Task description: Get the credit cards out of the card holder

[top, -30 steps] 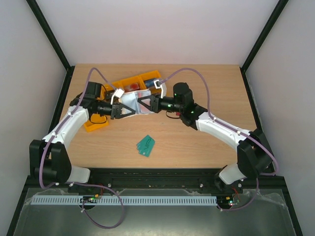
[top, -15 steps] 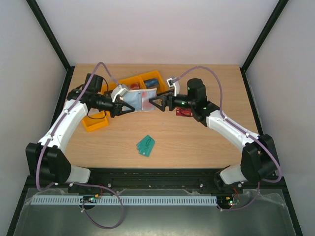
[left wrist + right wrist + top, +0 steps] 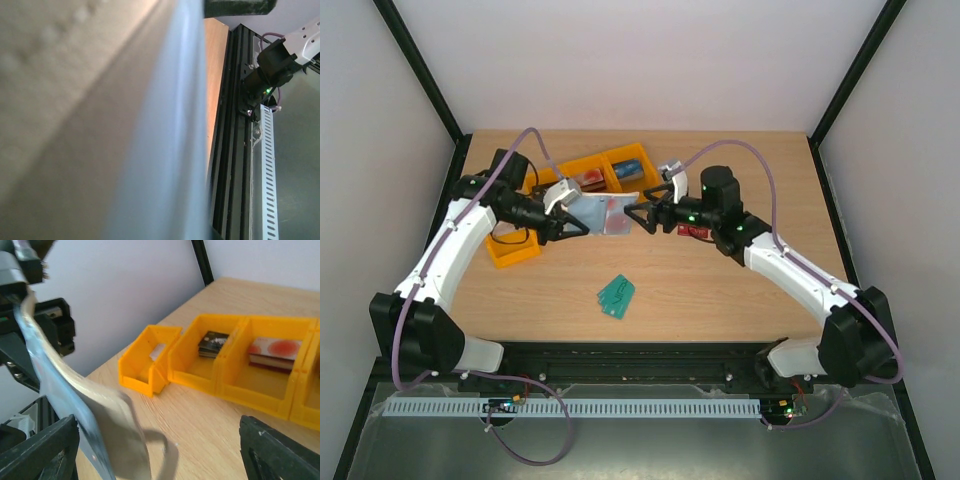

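Pale panels close in a wooden counter (image 3: 740, 300) on three sides, and yellow bins (image 3: 620, 154) are set toward its back. The left tool (image 3: 568, 213) is clamped shut on one edge of the holder (image 3: 600, 213), which is held up off the counter between the two arms, just in front of the bins. In the left wrist view the holder fills the left and middle of the frame as a blur of beige and blue-grey. The right tool (image 3: 644, 205) is spread wide with nothing in it, just beside the holder's free edge. A red card (image 3: 693, 231) is seen lying flat on the counter under the right arm, and green pieces (image 3: 616, 294) lie well apart, nearer the bases. The holder is judged light and soft, since its free flap droops and curls in the right wrist view, so it is best pinched near the fold. A card, being thin, stiff and slick, would best be taken by an exposed edge and drawn straight out along its pocket. A reddish patch is visible on the holder's inner face, but whether cards remain in the pockets cannot be told. A second ago the right tool was closed at the holder; it has since been opened and drawn back to the right. The red card, mostly hidden then, is now exposed. The holder has been kept by the left tool in much the same place, and the green pieces are unmoved.
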Robot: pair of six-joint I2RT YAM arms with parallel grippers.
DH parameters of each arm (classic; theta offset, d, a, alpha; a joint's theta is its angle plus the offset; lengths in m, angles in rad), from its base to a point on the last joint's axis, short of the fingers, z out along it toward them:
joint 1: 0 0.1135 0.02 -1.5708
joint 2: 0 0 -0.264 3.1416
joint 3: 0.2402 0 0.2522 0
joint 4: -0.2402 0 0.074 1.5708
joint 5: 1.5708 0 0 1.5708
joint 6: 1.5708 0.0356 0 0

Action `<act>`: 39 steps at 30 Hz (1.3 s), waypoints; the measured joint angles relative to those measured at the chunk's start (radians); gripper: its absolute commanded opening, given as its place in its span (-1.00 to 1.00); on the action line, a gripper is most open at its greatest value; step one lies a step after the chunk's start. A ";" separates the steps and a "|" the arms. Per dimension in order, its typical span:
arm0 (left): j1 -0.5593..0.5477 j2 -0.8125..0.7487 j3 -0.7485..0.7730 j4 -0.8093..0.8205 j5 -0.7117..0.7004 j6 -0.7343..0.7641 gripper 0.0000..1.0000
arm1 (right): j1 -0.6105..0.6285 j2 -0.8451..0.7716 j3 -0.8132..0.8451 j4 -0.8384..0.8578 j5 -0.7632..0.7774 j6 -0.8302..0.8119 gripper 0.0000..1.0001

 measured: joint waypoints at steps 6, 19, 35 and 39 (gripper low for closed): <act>-0.016 0.000 0.010 -0.037 0.008 0.042 -0.95 | 0.092 -0.029 -0.026 0.110 0.065 -0.025 0.66; -0.016 0.000 0.011 -0.053 0.016 0.060 -0.96 | 0.141 0.028 -0.005 0.149 -0.026 -0.069 0.79; -0.016 0.000 0.011 -0.068 0.023 0.074 -0.95 | 0.010 -0.010 -0.040 0.037 -0.057 -0.100 0.52; -0.016 0.000 0.011 -0.073 0.029 0.080 -0.95 | 0.056 0.023 -0.040 0.029 -0.003 -0.103 0.49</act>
